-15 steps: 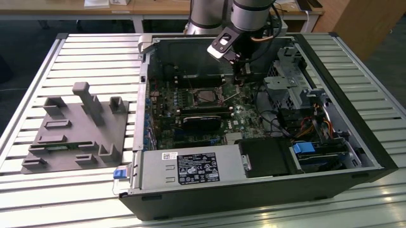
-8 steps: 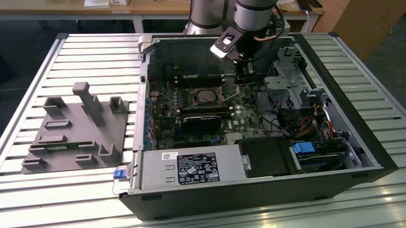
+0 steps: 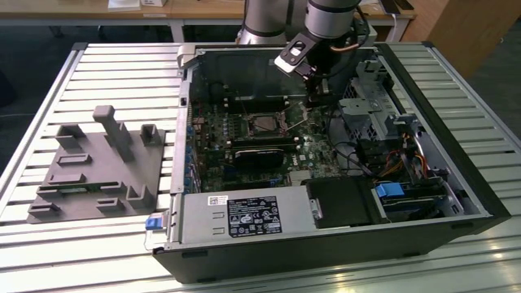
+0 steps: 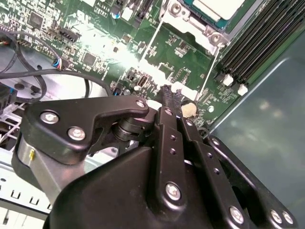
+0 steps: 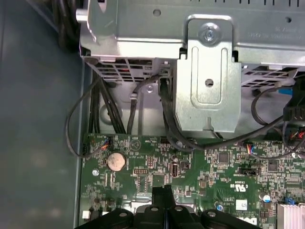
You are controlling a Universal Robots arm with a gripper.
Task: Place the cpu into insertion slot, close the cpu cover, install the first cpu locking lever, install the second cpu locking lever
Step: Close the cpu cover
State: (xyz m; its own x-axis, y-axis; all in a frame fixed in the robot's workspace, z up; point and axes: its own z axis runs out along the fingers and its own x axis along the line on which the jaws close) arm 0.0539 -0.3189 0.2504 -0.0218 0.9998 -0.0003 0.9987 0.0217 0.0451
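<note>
cpu (image 4: 217, 7) lies flat in the middle of the green motherboard (image 5: 214, 167). its pale silver top shows through the window of the cpu cover (image 4: 188, 21), whose metal frame lies down around it. in the exterior view the framed chip sits inside the open computer case (image 3: 326, 259), with a black heatsink block (image 3: 260, 160) just beside it. the case rests on a slatted metal table (image 3: 82, 262). a grey moulded fixture (image 3: 97, 165) stands on the table at the exterior view's left, apart from the case.

the hand (image 3: 318, 104) hangs inside the case, to the exterior view's right of the cpu, pointing down at the board. in both wrist views its black fingertips (image 4: 167, 93) are clenched tight together, with nothing visible between them. one locking lever (image 4: 152, 38) and a second locking lever (image 4: 209, 71), both thin bright rods, run out from the cover's corners across the board. the clenched tips sit between the rods' free ends, near both; whether they touch either one i cannot tell. in the second wrist view long black memory slots (image 4: 257, 38) run alongside the cpu. in the first wrist view the tips hover over the board near a round coin battery (image 5: 116, 161), and a metal drive bracket (image 5: 207, 86) rises beyond the board.
</note>
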